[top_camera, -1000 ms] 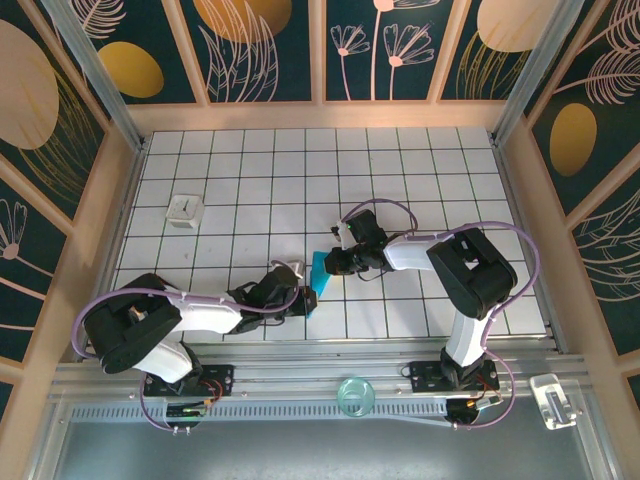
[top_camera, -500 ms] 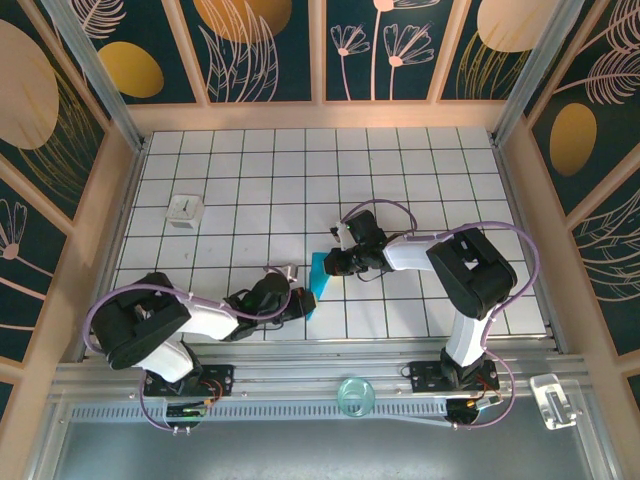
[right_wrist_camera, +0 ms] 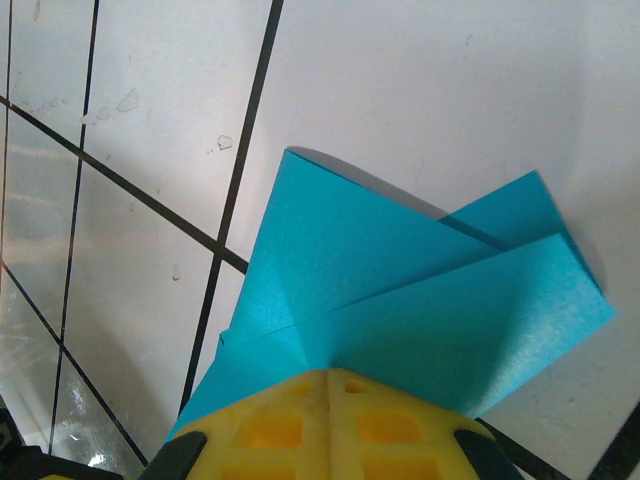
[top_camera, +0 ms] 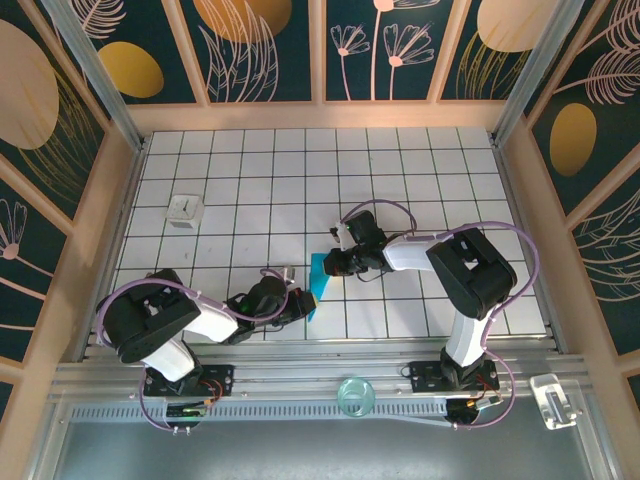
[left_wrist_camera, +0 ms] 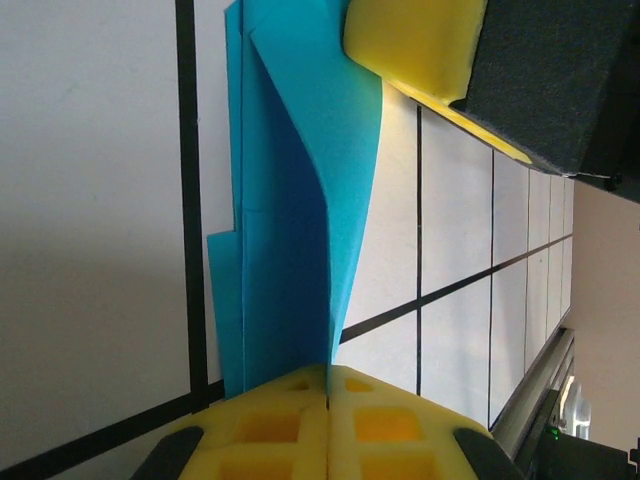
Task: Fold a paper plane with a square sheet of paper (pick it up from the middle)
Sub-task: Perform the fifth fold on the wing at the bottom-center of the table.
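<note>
Left gripper point(top_camera: 302, 301), arm low, pinches the folded paper point(top_camera: 318, 277) at its near end. Right gripper point(top_camera: 329, 263), elbow raised, pinches the far end.

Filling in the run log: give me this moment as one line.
stage: mid-fold | left gripper: shut on folded teal paper, near end | right gripper: shut on its far end

White grid table point(top_camera: 400, 160), dark floral walls point(top_camera: 400, 80)

Matt teal paper point(left_wrist_camera: 300, 200), matt yellow jaws, glossy white table point(left_wrist_camera: 90, 200)
</note>
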